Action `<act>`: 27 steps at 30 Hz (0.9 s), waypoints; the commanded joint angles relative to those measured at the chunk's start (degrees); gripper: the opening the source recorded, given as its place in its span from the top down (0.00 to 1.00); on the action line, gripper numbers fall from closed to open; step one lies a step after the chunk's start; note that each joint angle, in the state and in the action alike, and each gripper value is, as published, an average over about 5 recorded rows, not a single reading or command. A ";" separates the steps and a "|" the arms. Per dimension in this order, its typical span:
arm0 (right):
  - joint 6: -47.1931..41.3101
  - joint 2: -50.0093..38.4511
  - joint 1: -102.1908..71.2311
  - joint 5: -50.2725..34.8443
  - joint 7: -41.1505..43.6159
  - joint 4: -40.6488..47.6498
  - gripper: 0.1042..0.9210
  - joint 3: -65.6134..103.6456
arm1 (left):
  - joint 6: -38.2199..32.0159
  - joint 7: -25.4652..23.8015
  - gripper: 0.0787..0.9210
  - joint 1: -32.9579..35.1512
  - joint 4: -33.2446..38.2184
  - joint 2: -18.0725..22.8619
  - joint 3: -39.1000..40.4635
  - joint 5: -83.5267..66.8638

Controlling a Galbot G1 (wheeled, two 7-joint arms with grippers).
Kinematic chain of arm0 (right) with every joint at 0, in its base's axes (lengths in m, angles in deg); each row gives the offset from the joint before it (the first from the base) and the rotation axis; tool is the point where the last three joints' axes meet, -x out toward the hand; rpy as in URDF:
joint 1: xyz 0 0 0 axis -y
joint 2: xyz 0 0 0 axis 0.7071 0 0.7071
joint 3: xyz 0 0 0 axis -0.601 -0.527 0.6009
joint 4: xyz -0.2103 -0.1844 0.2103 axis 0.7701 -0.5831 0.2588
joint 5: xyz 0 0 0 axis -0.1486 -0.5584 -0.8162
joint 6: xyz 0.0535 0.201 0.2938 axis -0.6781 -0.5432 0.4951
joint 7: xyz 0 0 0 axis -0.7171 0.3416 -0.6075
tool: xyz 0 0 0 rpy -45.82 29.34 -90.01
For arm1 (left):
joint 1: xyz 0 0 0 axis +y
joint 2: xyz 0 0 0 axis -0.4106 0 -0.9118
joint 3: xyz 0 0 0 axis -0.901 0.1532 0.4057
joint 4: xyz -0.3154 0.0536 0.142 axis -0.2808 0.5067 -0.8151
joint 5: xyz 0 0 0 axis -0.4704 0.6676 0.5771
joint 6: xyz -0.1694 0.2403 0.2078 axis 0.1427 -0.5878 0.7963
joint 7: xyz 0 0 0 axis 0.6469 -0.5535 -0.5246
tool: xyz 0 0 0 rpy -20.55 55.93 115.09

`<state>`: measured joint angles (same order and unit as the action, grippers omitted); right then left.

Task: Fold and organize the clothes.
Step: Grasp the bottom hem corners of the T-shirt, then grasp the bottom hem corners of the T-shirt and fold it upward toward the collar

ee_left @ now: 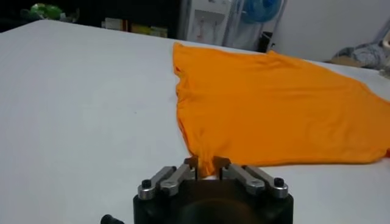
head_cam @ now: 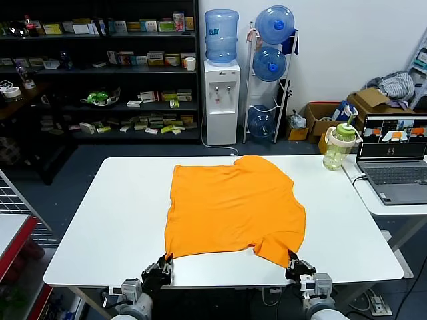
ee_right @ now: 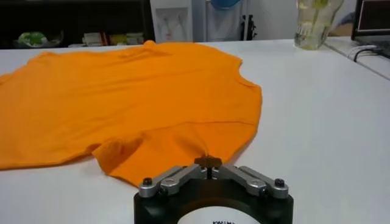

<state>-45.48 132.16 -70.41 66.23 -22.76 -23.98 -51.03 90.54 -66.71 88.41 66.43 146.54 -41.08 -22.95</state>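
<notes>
Orange soft short-sleeved T-shirt (head_cam: 230,207) lies flat on the white table (head_cam: 100,227). Left gripper (head_cam: 165,262) is closing on its near corner and right gripper (head_cam: 292,259) pinches the near sleeve, its fingers closed on cloth. Likely the first fold: lift both evenly, carry away.

A white rectangular tabletop (head_cam: 113,220) stands on a dark blue-grey floor (head_cam: 80,167). Behind it, tall black shelving (head_cam: 100,73) filled with small boxed goods lines the back left. A white water dispenser (head_cam: 221,100) topped with a blue bottle stands against the pale wall (head_cam: 347,40), beside a metal rack (head_cam: 270,73) stacked with blue water jugs. Brown cardboard boxes (head_cam: 320,117) sit further right. On a second white desk (head_cam: 373,193) an open grey laptop (head_cam: 393,160) rests near a clear green-lidded drinking jug (head_cam: 338,147).
</notes>
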 commanded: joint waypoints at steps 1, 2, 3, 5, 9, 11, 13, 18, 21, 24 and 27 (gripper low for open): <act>0.28 -0.10 -0.51 -0.32 -0.03 -0.75 0.98 -0.02 | -0.73 0.29 0.90 0.56 0.41 -0.26 0.09 0.82; 0.38 -0.21 -0.93 -0.45 -0.11 -1.21 0.98 -0.02 | -0.82 0.33 0.93 0.77 0.70 -0.33 0.04 0.78; 0.45 -0.39 -1.47 -0.62 -0.21 -1.86 0.98 0.00 | -0.86 0.40 0.95 1.04 1.11 -0.45 -0.02 0.69; 0.56 -0.92 -2.89 -1.09 -0.49 -3.42 0.98 0.12 | -0.90 0.59 0.98 1.76 2.12 -0.78 -0.21 0.29; 0.70 -3.04 -7.56 -2.74 -1.11 -7.79 0.98 0.91 | -0.80 1.52 0.99 4.18 5.46 -2.35 -1.15 -2.12; 0.83 -4.45 -10.61 -4.02 -1.50 -10.22 0.98 1.57 | -0.66 2.30 0.99 5.85 7.50 -3.57 -1.97 -4.26; 1.11 -5.87 -13.89 -5.20 -1.92 -12.34 0.98 2.36 | -0.51 3.15 0.99 7.82 9.59 -4.94 -3.03 -6.45; 2.07 -8.25 -21.71 -6.78 -2.96 -16.79 0.98 3.78 | -0.38 4.79 0.99 13.36 14.98 -8.37 -5.74 -9.80; 2.58 -8.68 -24.38 -7.01 -3.48 -18.92 0.98 4.19 | -0.32 5.15 0.99 16.29 18.03 -9.58 -6.94 -10.91; 3.21 -8.41 -24.60 -6.98 -3.77 -19.85 0.98 4.15 | -0.31 5.27 0.99 17.62 19.94 -9.78 -7.38 -11.57; 4.74 -7.72 -21.62 -6.62 -4.11 -19.14 0.98 3.64 | -0.78 4.86 0.99 16.56 20.54 -9.18 -7.25 -11.61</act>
<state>-42.28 125.68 -88.38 60.49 -26.32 -39.09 -47.85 90.21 -62.44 99.72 79.37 139.66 -46.23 -31.03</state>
